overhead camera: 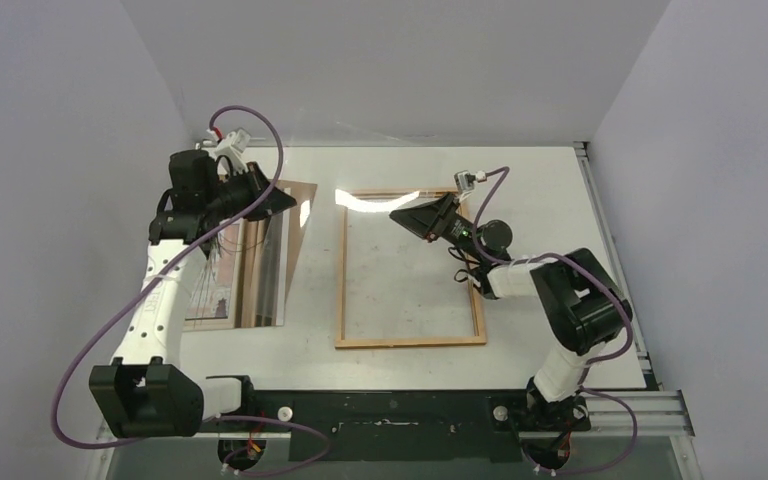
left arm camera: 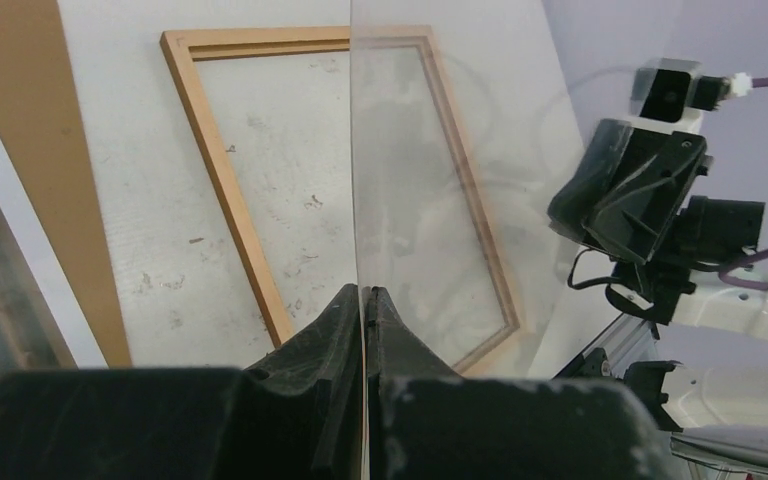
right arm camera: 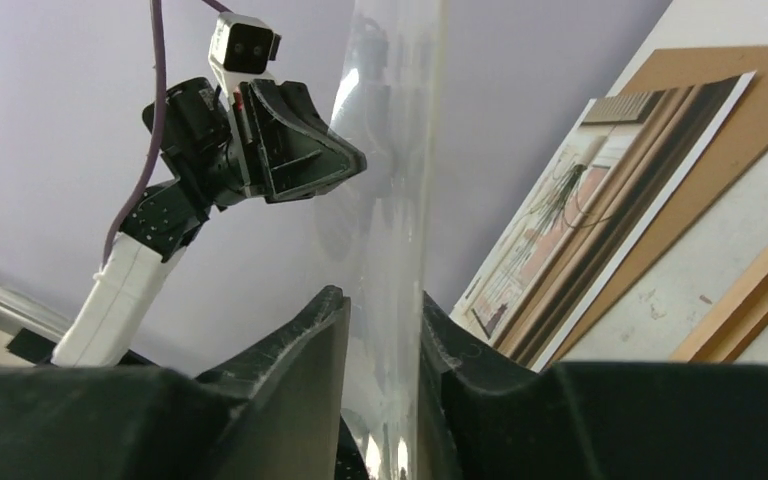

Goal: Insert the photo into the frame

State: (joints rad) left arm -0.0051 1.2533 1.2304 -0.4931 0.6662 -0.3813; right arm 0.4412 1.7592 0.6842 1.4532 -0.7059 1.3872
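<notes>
A clear pane [left arm camera: 430, 200] hangs on edge above the table between both arms. My left gripper [left arm camera: 365, 292] is shut on one edge of it, up at the back left [overhead camera: 285, 200]. My right gripper [right arm camera: 385, 300] has the pane's [right arm camera: 390, 150] other edge between its fingers; the jaws stand narrowly apart, with a gap on the left side. The frame [overhead camera: 342, 280], an empty light wooden border, lies flat in the middle of the table. The photo [right arm camera: 560, 220] lies face up at the left [overhead camera: 222, 290], showing plant stems and stripes.
A brown backing sheet [right arm camera: 720, 90] lies under the photo at the table's left side. The left arm [overhead camera: 160, 290] reaches over the photo. Grey walls close in the table on three sides, and a metal rail [overhead camera: 615, 400] runs along the near right edge.
</notes>
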